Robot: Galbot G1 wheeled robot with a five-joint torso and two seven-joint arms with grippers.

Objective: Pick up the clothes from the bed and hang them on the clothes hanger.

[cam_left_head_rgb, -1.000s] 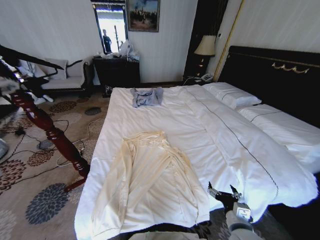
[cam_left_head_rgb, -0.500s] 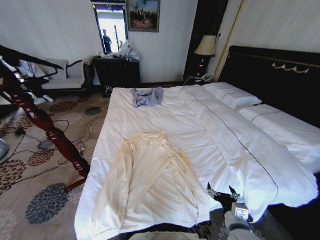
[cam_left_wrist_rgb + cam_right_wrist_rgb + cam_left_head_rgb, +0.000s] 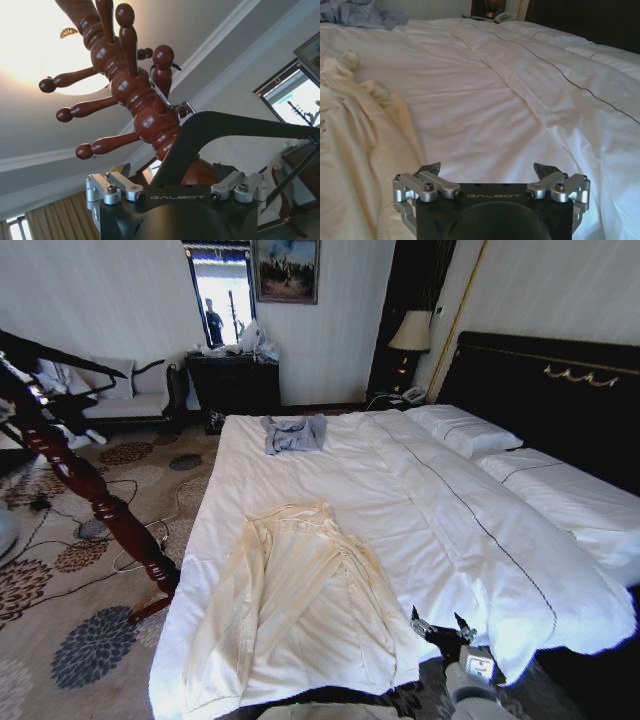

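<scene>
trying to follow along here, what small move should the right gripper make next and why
Probably ease the right gripper toward the robot's left, onto the clothes. Its fingers stand open and empty at the near side of the bed, just beside the garment's near hem, and the garment lies flat and untouched. The left gripper is still open near the clothes hanger's wooden post.

Bright daylight from window (image 3: 222,295) at 11 o'clock, bed (image 3: 400,500) sheets glaring white, ceiling lamp (image 3: 30,45) blown out, edges bowed.
</scene>
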